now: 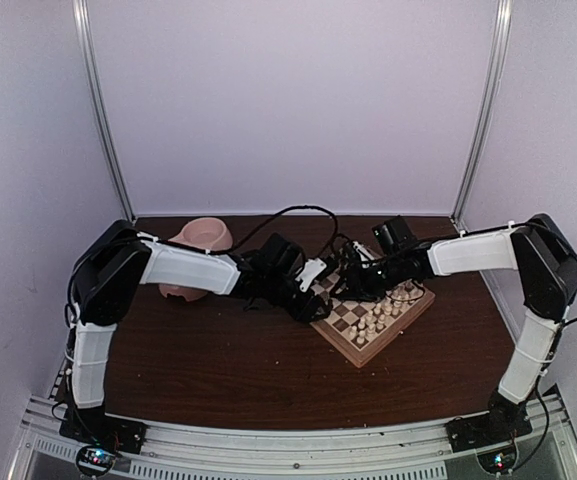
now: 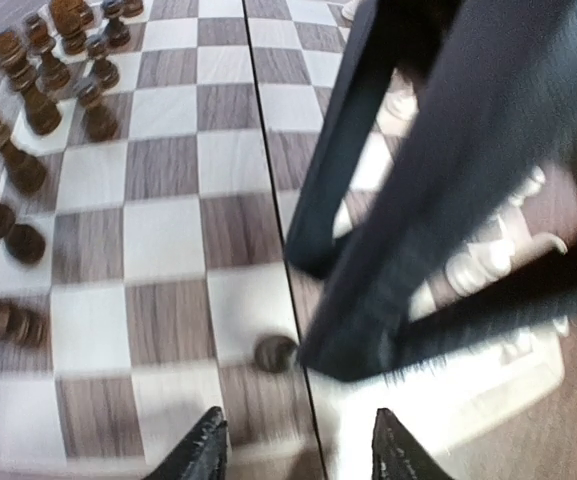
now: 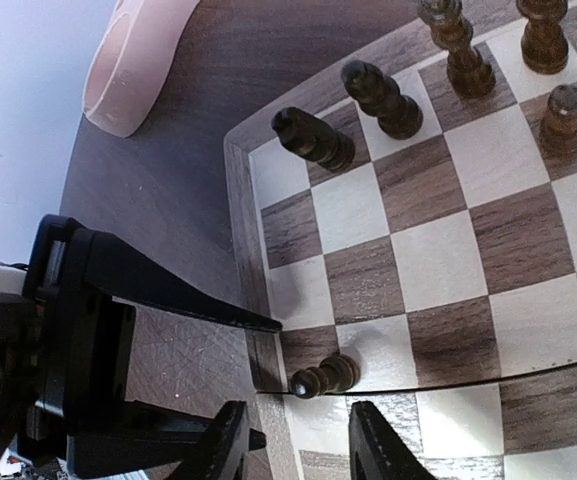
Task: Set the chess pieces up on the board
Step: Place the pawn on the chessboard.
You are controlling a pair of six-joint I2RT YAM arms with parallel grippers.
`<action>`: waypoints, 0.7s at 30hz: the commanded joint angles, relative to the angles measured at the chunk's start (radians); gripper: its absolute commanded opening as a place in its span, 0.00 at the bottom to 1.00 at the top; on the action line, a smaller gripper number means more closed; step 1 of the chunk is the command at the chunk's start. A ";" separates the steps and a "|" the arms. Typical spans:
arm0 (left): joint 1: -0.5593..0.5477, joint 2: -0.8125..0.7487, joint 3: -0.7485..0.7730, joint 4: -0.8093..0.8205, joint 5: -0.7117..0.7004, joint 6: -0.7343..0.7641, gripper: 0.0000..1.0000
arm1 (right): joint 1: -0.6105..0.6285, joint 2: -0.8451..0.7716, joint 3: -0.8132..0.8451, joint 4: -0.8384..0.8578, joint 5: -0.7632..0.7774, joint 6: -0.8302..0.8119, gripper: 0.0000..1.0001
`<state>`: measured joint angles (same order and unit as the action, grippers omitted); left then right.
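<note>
Dark pieces [image 3: 383, 100] mostly stand in rows at one end of board [image 3: 243, 230]. One pawn [image 3: 325, 377] stands on an edge sq by the fold seam. L gripper [image 2: 303, 452] sits just beside it, jaws apart, nothing between. R gripper [image 3: 298, 440] hangs over the same spot, jaws also apart & empty. Pale pieces [image 2: 488, 255] crowd the other end.

Step in hand, I'd say: move that pawn to its sq. To do it well:
- One arm works, the other backs off; both crowd the spot, fingers v. close.
- Come down w/ fingers either side of pawn's body, else it may tip.
- Close gently, lift clear, keep base down, set mid-sq.
- Let go only once base sits flat.
- Mind the standing row nearby.
</note>
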<state>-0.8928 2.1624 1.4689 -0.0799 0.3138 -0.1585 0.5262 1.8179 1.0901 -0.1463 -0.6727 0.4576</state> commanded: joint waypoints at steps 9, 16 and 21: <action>0.010 -0.377 -0.222 -0.030 -0.194 -0.011 0.54 | 0.042 -0.115 0.079 -0.212 0.187 -0.219 0.37; 0.199 -0.572 -0.342 -0.086 -0.242 -0.090 0.52 | 0.132 -0.072 0.192 -0.332 0.339 -0.291 0.37; 0.354 -0.663 -0.369 -0.163 -0.280 -0.156 0.52 | 0.179 -0.015 0.263 -0.406 0.453 -0.340 0.37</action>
<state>-0.6197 1.5711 1.1175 -0.1864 0.0925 -0.2485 0.6765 1.7565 1.3041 -0.4599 -0.3599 0.1795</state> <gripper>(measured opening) 0.523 0.374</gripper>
